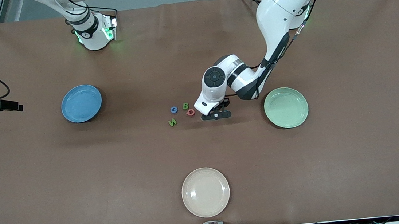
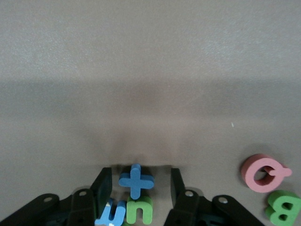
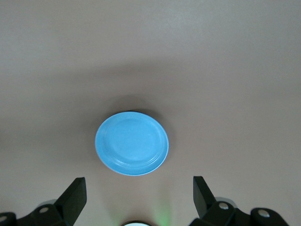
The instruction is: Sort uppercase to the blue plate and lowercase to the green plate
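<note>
My left gripper (image 1: 216, 116) is down at the table between the uppercase letters and the green plate (image 1: 286, 107). In the left wrist view its jaws (image 2: 140, 173) stand open around lowercase pieces: a blue cross (image 2: 136, 180), a green u (image 2: 139, 210) and a blue m (image 2: 111, 214) that leans on one finger. The front view hides these under the hand. Uppercase blue G (image 1: 173, 109), green B (image 1: 185, 106), pink-red Q (image 1: 190, 112) and green N (image 1: 172, 122) lie beside the gripper, toward the right arm's end. My right gripper (image 3: 139, 183) hangs open and empty high over the blue plate (image 3: 132, 143), which is empty (image 1: 81, 103).
A cream-white plate (image 1: 205, 192) sits near the front edge of the table, nearer the front camera than the letters. The Q (image 2: 261, 173) and B (image 2: 283, 207) lie just outside my left gripper's fingers. The right arm's base (image 1: 94, 30) stands at the table's back edge.
</note>
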Available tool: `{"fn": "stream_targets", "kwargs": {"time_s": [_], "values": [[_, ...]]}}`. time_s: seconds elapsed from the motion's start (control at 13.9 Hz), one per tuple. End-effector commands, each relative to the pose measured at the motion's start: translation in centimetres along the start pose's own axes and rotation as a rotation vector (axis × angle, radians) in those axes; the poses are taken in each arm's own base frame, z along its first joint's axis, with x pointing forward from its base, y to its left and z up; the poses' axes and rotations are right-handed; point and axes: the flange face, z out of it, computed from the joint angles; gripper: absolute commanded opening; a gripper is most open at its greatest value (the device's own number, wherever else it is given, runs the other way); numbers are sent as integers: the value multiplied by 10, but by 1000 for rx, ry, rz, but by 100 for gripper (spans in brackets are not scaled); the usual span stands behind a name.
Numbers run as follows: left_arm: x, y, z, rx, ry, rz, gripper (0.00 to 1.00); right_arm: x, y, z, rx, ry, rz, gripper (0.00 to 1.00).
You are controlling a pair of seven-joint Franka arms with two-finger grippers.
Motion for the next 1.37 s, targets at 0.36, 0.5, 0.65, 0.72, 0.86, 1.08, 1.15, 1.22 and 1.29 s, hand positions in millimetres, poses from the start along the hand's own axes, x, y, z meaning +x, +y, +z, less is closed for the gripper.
{"fn": "stream_targets", "kwargs": {"time_s": [0.36,0.5,0.65,0.72,0.86,1.08,1.15,1.22,1.29], "values": [[-1,0,1,3,20,5,24,-15,41,86,24,-7,-1,97],[1,-1,-2,0,24,4,13,-31,43,112,25,24,10,97],[9,-6,-9,-5,32,-6,11,-42,56,140,29,57,-19,97],[14,-8,-20,-9,46,-7,11,-47,68,154,55,73,-16,97],[31,-25,-46,-17,70,-35,11,-56,87,181,89,108,-26,97],[39,-46,-89,7,98,-27,10,-68,88,213,86,127,-15,93],[39,-60,-100,18,101,-24,10,-70,88,217,83,133,-14,91],[36,-75,-108,27,103,-15,10,-72,88,222,89,143,0,89],[34,-93,-117,38,104,-7,10,-75,87,229,103,145,14,88]]}}
